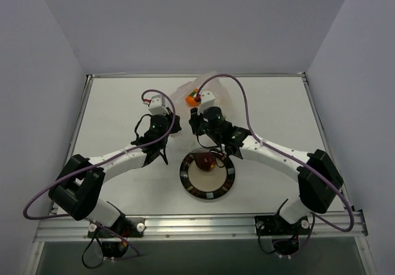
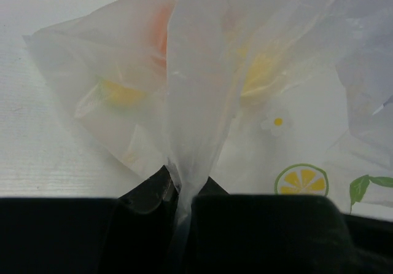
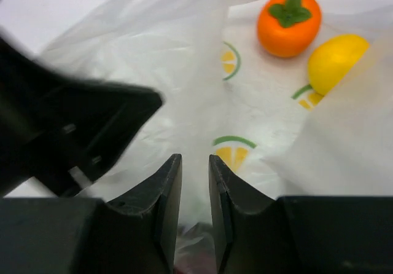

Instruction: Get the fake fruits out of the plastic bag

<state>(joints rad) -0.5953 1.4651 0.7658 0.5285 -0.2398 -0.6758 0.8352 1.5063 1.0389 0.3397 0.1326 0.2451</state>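
My left gripper is pressed together on a gathered fold of the plastic bag. The film rises out of the pinch as a narrow twisted strip and fans wide above it. Through the cloudy layers the left wrist view shows yellow patches and an orange blur, too soft to name with certainty.

My right gripper is moving fast, high over the same bag with its fingers nearly together, only a thin slit showing between them. Some crinkled film shows deep in that slit, but I cannot tell whether the fingers are actually gripping it.

Beyond the fingertips, the orange fruit, with its green leafy cap up, lies on the printed film, and the yellow fruit is just beside it to the right, partly behind a fold of plastic.

From above, the bag lies at the far middle of the counter, with both grippers at its near edge. The dark red fruit rests on the plate, near its far rim, close to the bag.
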